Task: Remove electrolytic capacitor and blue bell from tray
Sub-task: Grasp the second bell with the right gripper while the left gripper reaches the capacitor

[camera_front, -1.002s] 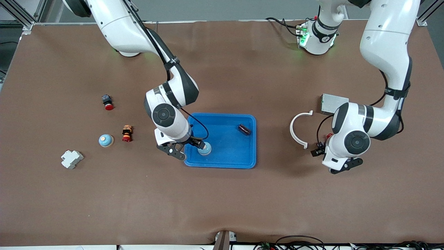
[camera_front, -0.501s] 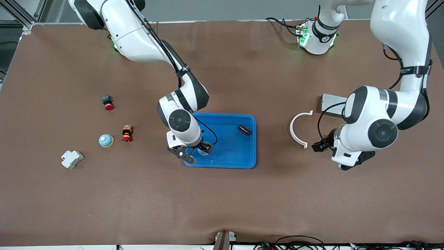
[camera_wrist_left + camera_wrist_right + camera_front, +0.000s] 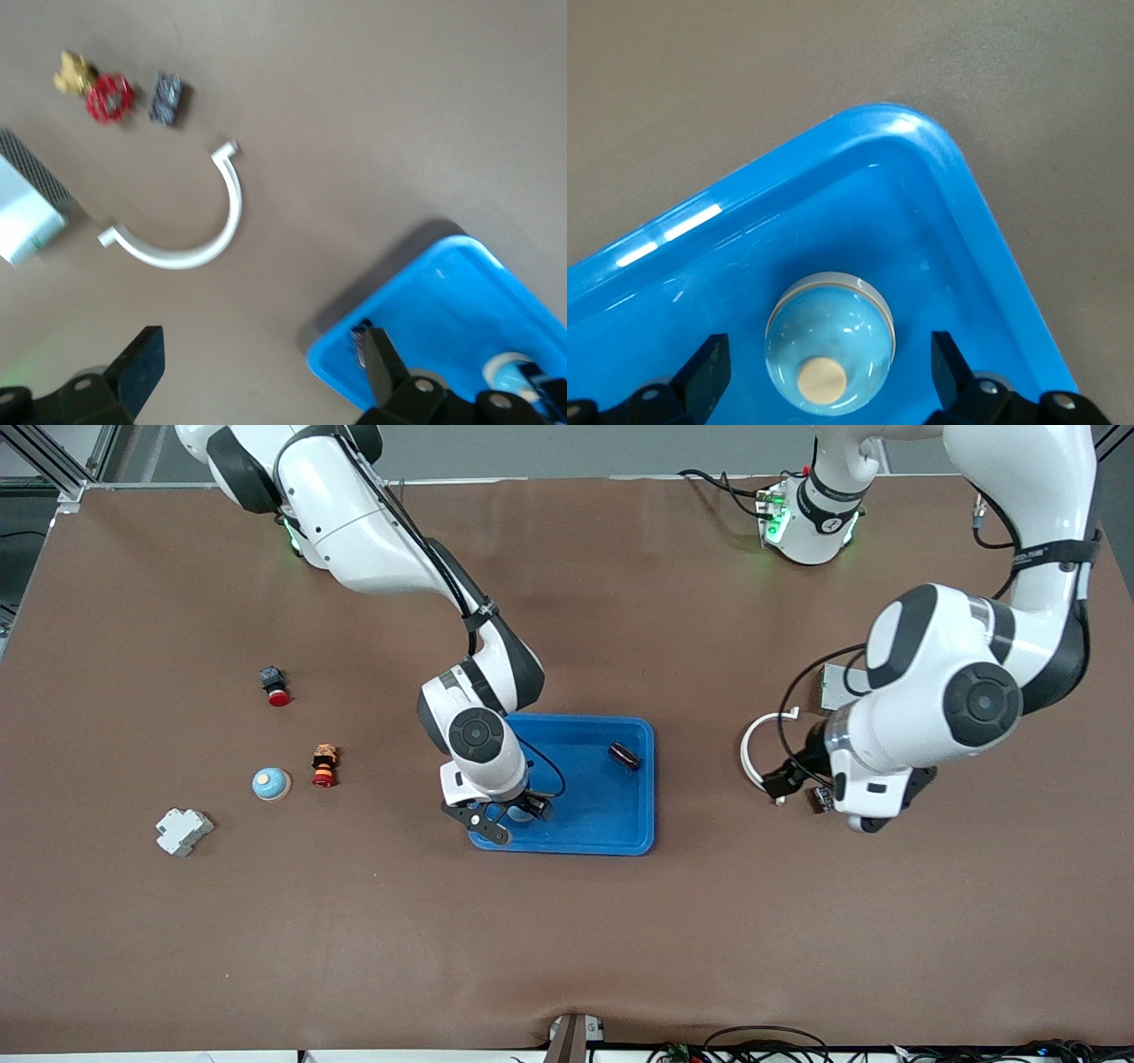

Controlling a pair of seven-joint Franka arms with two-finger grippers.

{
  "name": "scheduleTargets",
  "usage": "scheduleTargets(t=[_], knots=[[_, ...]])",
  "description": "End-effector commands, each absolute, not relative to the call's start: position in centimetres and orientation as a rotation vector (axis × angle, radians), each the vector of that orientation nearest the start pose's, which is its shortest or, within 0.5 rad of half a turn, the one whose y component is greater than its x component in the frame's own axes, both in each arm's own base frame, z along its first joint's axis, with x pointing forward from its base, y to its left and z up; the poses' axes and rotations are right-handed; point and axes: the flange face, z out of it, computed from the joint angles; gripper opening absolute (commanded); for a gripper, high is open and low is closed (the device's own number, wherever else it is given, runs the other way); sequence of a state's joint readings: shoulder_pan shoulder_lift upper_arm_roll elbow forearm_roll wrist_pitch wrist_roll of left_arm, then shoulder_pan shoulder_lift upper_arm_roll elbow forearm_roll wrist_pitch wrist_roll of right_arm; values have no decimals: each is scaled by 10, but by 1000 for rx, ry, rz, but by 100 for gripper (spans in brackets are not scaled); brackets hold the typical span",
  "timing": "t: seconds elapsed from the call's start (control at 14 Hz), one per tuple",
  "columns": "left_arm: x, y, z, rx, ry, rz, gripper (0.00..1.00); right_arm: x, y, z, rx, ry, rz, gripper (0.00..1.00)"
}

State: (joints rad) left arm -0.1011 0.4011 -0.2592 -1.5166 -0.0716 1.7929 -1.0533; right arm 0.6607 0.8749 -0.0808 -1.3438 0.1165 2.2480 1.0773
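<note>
Here, blue tray (image 3: 611, 824) holding blue bell (image 3: 830, 341) and dark capacitor (image 3: 625, 755), right pincer (image 3: 828, 372) apart astride bell, left pincer (image 3: 261, 367) apart.

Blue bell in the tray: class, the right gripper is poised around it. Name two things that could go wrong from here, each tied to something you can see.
1. The blue bell is a smooth dome; the right gripper, open with a finger on each side, may slip off as it closes.
2. The bell sits close to a corner of the tray; a finger could catch the raised rim and drag the tray, possibly rolling the electrolytic capacitor.
</note>
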Motion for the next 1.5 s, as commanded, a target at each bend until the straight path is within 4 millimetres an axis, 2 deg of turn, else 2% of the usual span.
scheduleTargets(t=[0.0,0.14,0.21,0.36,0.5,0.72,0.79,0.93,1.07,1.22,1.29,1.43], knots=[[617,-242,432,-2934,-1244,354,100,615,426,198,-2989,841,-39,100],[611,-268,429,-2926,-1294,368,100,615,427,197,-2986,846,-37,100],[608,-282,427,-2921,-1316,370,100,615,427,197,-2985,847,-36,90],[603,-308,413,-2879,-1392,389,100,616,426,197,-2983,851,-34,44],[595,-334,387,-2830,-1428,420,100,615,426,197,-2977,869,-31,1],[591,-367,355,-2747,-1603,389,100,615,427,203,-2969,901,-20,0],[590,-375,350,-2728,-1653,359,100,613,430,208,-2965,897,-10,0],[592,-381,329,-2677,-1716,315,100,613,434,228,-2972,928,33,0],[584,-402,304,-2647,-1761,258,100,617,436,250,-2993,929,78,0],[585,-408,278,-2588,-1842,184,100,626,426,265,-2994,917,93,0],[583,-413,271,-2590,-1831,172,100,635,413,272,-2999,863,93,0],[576,-420,258,-2603,-1785,178,100,654,375,289,-3014,730,132,0]])
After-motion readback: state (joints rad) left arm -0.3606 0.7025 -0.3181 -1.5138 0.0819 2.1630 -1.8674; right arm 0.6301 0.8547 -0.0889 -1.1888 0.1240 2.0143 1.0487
